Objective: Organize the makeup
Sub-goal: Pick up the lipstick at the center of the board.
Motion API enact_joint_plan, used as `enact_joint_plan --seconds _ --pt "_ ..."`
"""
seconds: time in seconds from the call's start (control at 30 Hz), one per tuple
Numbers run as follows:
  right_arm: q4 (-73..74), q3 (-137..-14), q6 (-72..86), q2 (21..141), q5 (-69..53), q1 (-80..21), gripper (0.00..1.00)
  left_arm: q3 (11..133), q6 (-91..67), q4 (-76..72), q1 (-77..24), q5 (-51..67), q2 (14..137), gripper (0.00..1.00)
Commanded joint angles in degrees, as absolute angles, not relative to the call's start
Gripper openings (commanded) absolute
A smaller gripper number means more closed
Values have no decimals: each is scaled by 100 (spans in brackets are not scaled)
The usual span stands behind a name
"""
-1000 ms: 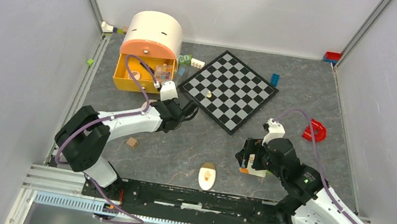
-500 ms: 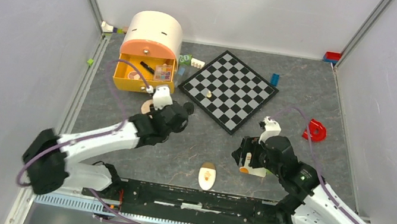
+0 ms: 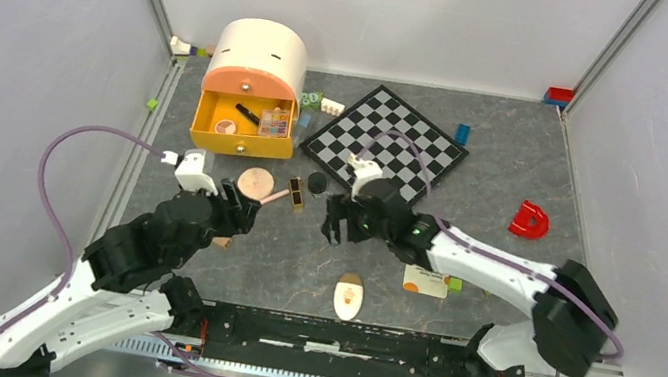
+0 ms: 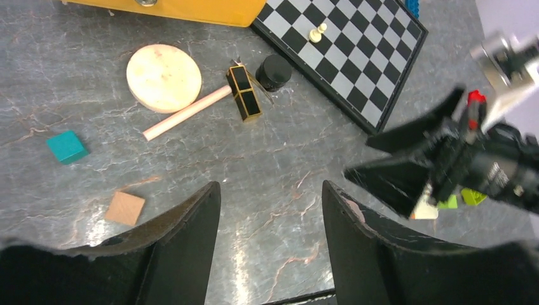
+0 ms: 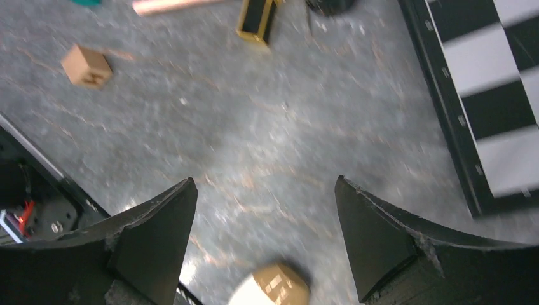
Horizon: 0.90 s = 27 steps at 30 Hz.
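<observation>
Left gripper (image 4: 270, 190): jaws apart, nothing between them; round peach compact (image 4: 163, 77) lies ahead, to its left. Right gripper (image 5: 264, 187): jaws wide, empty; cream oval (image 5: 270, 287) close behind its fingertips.

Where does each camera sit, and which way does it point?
Top external: above and behind the arms, looking down on the table; left arm and right arm show.
Left wrist: on the left arm, facing the peach compact; left fingers show.
Right wrist: on the right arm, facing the table; right fingers show.
Both wrist views share the gold-edged case and chessboard.
</observation>
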<state>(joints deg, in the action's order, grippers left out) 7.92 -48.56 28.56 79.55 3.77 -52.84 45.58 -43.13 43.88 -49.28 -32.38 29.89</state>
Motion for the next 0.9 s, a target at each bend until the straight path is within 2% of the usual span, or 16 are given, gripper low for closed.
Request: enact_joint_plan --seconds 0.0,0.4,0.7,0.87 --pt "-128 -5696 2708 8831 652 -5463 87 4828 -3460 4826 -4930 -2879 2538 67" --pt "-440 -7581 2563 11077 1129 -5784 82 4646 -3230 4720 -4931 -2961 1870 69" --pt "-16 -8190 2633 11830 1588 -5790 69 4607 -3155 4641 -4931 -2871 1895 69" --pt "261 -8309 2645 12065 1854 -5783 65 4594 -3139 4606 -4931 -2839 1922 68"
